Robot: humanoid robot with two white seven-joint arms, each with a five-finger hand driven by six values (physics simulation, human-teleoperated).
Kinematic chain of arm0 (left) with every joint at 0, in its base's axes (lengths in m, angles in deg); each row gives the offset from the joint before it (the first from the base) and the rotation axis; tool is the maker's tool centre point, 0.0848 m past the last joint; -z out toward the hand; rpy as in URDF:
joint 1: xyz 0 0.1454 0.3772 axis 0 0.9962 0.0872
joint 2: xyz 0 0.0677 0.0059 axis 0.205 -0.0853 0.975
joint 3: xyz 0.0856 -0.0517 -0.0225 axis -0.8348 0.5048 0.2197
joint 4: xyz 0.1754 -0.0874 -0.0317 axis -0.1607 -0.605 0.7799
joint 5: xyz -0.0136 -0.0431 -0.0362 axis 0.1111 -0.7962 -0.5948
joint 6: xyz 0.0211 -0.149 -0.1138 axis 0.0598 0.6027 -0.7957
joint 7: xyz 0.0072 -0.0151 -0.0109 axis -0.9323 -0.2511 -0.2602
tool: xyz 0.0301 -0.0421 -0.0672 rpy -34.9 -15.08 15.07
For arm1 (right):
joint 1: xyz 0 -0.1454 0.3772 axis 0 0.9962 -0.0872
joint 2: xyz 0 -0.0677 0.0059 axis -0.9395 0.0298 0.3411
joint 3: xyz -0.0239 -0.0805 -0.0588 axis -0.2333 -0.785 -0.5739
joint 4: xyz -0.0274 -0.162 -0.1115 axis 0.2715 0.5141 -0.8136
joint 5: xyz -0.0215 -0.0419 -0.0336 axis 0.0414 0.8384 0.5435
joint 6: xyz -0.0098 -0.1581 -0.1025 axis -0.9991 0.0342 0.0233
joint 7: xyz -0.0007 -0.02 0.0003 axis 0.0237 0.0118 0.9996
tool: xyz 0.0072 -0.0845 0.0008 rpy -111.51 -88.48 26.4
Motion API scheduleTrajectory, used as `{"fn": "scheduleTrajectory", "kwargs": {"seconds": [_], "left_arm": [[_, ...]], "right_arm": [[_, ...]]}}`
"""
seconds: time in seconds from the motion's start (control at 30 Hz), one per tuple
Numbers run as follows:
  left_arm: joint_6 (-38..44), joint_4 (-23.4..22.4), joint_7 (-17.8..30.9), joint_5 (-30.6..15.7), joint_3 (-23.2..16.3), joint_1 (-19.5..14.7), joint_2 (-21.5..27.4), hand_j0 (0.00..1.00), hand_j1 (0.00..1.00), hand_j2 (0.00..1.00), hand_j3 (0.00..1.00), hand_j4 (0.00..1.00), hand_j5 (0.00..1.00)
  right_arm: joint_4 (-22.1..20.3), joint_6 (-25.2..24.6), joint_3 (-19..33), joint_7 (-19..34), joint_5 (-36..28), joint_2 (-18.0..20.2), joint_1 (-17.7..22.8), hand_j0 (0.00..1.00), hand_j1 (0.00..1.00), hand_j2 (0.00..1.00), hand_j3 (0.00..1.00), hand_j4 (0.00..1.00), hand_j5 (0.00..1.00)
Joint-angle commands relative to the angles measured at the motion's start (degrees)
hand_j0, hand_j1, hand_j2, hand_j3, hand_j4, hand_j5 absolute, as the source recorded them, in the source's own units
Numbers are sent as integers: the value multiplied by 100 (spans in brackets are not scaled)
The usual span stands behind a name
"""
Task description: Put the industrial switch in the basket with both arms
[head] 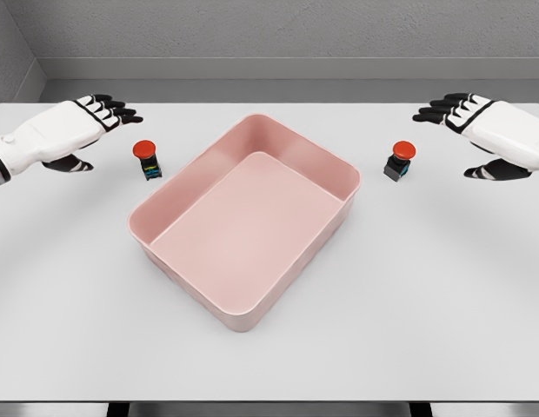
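A pink rectangular basket (pixel 339 174) lies in the middle of the white table, turned at an angle, with nothing inside. One industrial switch (pixel 148 162), red-capped on a black body, stands upright just left of the basket. A second red-capped switch (pixel 398 162) stands to the basket's right, slightly tilted. My left hand (pixel 109 113) hovers up and to the left of the left switch, fingers spread and holding nothing. Over at the far right, my right hand (pixel 448 113) mirrors it beyond the right switch, also spread and apart from it.
The white table (pixel 443 295) reaches to the front edge at the bottom of the view. A grey wall runs behind the table's far edge.
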Motion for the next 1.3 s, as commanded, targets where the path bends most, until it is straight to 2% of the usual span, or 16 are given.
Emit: {"fn": "scheduleTrajectory", "kwargs": {"seconds": [0.0, 0.3, 0.33, 0.4, 0.5, 0.7, 0.73, 0.8, 0.9, 1.1, 1.27], "left_arm": [[3, 17, 1, -12, 15, 0, 8, 100, 100, 100, 100, 100, 100], [3, -88, 10, 225, -11, -105, -89, 100, 100, 100, 100, 100, 100], [3, -185, 159, 217, -11, -149, -150, 100, 100, 100, 100, 100, 100], [3, -343, 247, 225, -29, -220, -274, 100, 100, 100, 100, 100, 100], [3, -343, 256, 278, -46, -237, -361, 100, 100, 100, 100, 100, 100], [3, -475, 256, 278, -108, -308, -616, 100, 100, 100, 100, 100, 100], [3, -492, 256, 287, -117, -316, -669, 100, 100, 100, 100, 100, 100], [3, -563, 256, 296, -169, -343, -687, 100, 100, 100, 100, 100, 100], [3, -703, 256, 419, -249, -387, -809, 100, 100, 100, 100, 100, 100], [3, -1002, 335, 542, -328, -501, -1021, 100, 100, 100, 100, 100, 100], [3, -1072, 370, 621, -328, -554, -1108, 100, 100, 100, 100, 100, 100]], "right_arm": [[-3, -10, -5, 2, -38, 6, 0, 100, 100, 100, 100, 100, 100], [24, -10, 13, 11, 85, -20, 17, 100, 100, 100, 100, 100, 100], [32, -10, 4, 20, 85, -38, 70, 100, 100, 100, 100, 100, 100], [182, -10, -22, 11, 322, -126, 176, 100, 100, 100, 100, 100, 100], [419, -10, -137, -15, 252, -100, 167, 100, 100, 100, 100, 100, 100], [437, -10, -136, -6, 217, -161, 70, 100, 100, 100, 100, 100, 100], [507, -10, -154, -6, 226, -249, 0, 100, 100, 100, 100, 100, 100], [946, -10, -365, -6, 278, -504, -316, 100, 100, 100, 100, 100, 100], [1368, -10, -506, -6, 331, -741, -606, 100, 100, 100, 100, 100, 100], [2028, -10, -646, -6, 665, -1330, -940, 100, 100, 100, 100, 100, 100], [2028, -10, -682, 2, 709, -1471, -1037, 100, 100, 100, 100, 100, 100]]}}
